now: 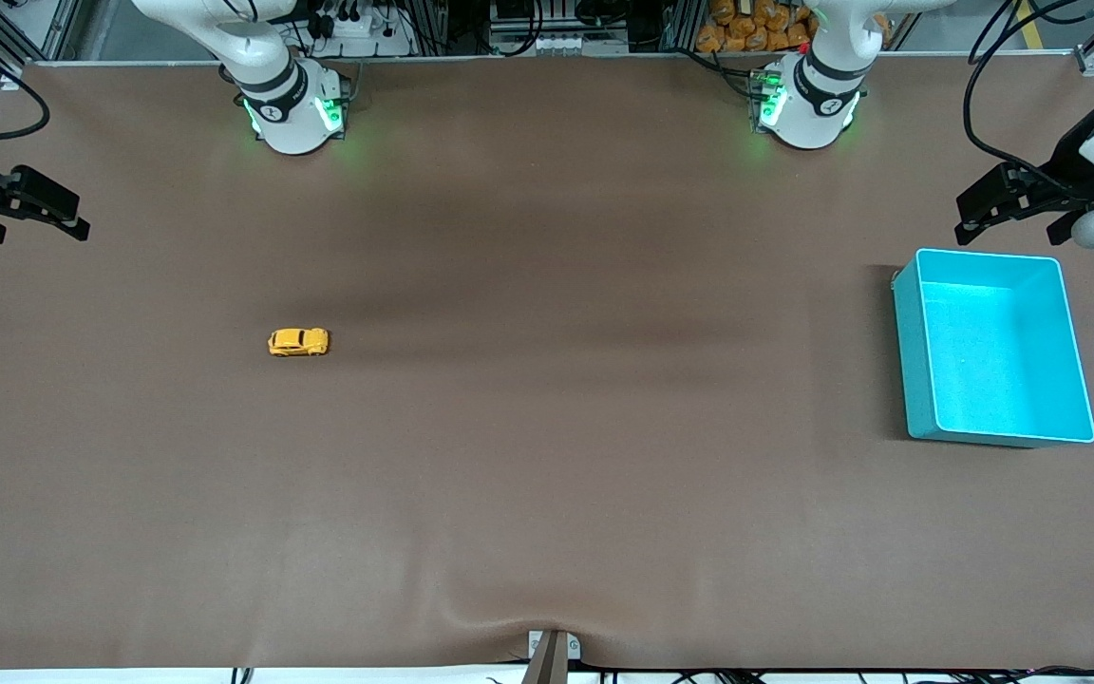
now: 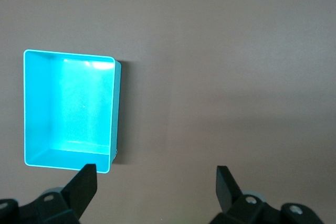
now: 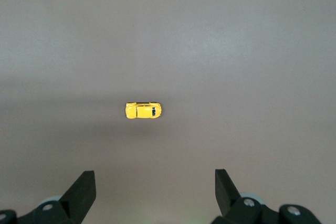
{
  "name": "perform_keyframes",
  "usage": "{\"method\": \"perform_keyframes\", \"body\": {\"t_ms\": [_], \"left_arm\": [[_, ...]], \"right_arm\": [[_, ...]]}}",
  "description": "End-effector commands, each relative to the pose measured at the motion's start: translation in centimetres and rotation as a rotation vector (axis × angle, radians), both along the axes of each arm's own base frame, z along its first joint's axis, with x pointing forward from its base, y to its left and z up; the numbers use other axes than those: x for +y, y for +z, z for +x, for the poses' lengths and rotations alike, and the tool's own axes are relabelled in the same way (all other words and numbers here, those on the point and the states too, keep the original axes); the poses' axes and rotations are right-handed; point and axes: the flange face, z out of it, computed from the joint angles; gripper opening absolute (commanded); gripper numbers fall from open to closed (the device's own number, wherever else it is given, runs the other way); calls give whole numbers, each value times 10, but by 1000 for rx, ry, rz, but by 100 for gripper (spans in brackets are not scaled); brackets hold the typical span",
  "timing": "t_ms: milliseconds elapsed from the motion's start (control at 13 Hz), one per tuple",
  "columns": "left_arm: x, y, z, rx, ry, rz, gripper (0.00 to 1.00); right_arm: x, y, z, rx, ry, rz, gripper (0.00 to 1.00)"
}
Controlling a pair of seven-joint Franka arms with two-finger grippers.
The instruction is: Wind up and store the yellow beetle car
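The yellow beetle car (image 1: 298, 342) stands on its wheels on the brown table, toward the right arm's end. It also shows in the right wrist view (image 3: 143, 110). My right gripper (image 1: 61, 215) is open and empty, held high at the right arm's end of the table; in its wrist view (image 3: 155, 178) the car lies well off from its fingers. My left gripper (image 1: 979, 217) is open and empty, up in the air beside the teal bin (image 1: 908, 351), at the bin's side nearer the bases. The empty bin shows in the left wrist view (image 2: 116, 108), next to the gripper (image 2: 156, 174).
The brown mat (image 1: 547, 427) covers the whole table. A small clamp (image 1: 552, 651) sits at the table edge nearest the front camera. The arm bases (image 1: 295, 109) stand along the edge farthest from the front camera.
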Motion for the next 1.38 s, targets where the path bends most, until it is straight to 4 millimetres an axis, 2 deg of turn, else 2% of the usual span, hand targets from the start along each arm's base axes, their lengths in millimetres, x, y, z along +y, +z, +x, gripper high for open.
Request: {"method": "perform_keyframes", "body": {"t_ms": [0, 383, 536, 613, 766, 920, 1150, 1303], "left_arm": [[0, 2, -5, 3, -5, 6, 100], [-2, 4, -6, 0, -1, 6, 100], [-2, 4, -6, 0, -1, 6, 100], [-1, 4, -6, 0, 1, 6, 100], [0, 4, -6, 0, -1, 6, 100], [-2, 1, -7, 6, -2, 5, 100], [-2, -2, -7, 15, -10, 8, 100], [-1, -7, -6, 24, -10, 9, 100]], "right_arm": [[-2, 1, -6, -4, 7, -8, 100], [22, -25, -2, 71, 43, 7, 100], [40, -36, 2, 92, 74, 4, 100], [41, -48, 2, 123, 112, 7, 100], [53, -73, 0, 182, 313, 30, 100], [55, -97, 1, 219, 366, 32, 100], [75, -136, -2, 228, 577, 27, 100], [96, -170, -8, 232, 734, -14, 100]]}}
